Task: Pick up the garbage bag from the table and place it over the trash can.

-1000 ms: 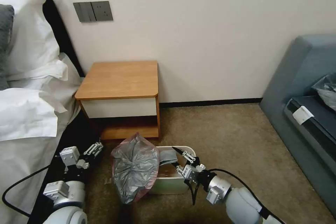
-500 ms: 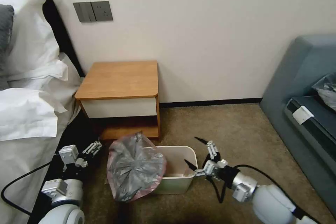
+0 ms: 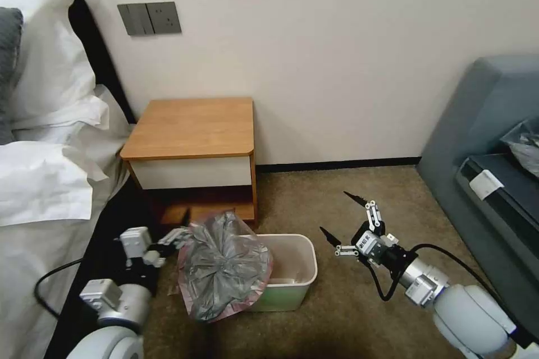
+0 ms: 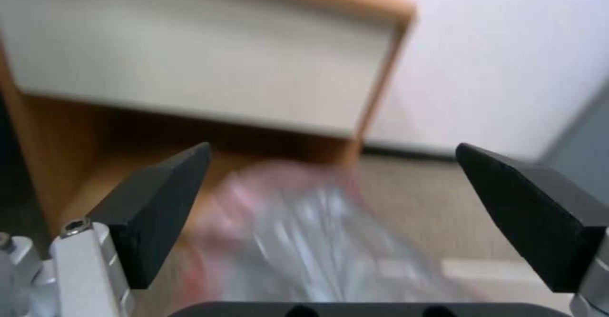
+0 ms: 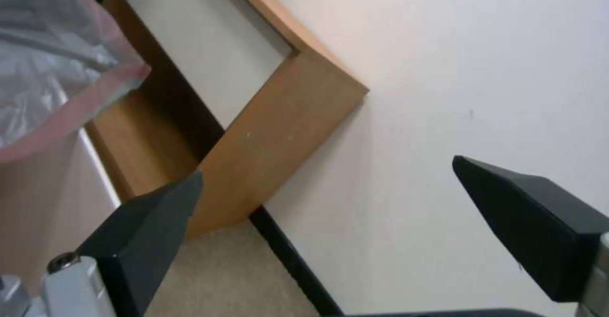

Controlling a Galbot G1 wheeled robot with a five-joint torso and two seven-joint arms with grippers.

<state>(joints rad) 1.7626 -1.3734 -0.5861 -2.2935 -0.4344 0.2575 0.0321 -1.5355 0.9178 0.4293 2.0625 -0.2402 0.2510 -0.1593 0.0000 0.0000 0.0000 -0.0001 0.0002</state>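
Garbage bag (image 3: 224,269) slumps lower centre, draped over the trash can's (image 3: 300,269) left rim only. Left gripper (image 3: 178,235) wide open, empty, beside bag's top-left edge; right gripper (image 3: 342,216) spread, empty, well right. Best: pinch pink hem, stretch across the far rim.

You see a silvery-grey garbage bag (image 3: 224,269) edged in pink, a cream-white trash can (image 3: 297,277), a light-brown table (image 3: 193,126) with a white drawer front, beige carpet (image 3: 359,196) and black fingertips (image 4: 159,203).
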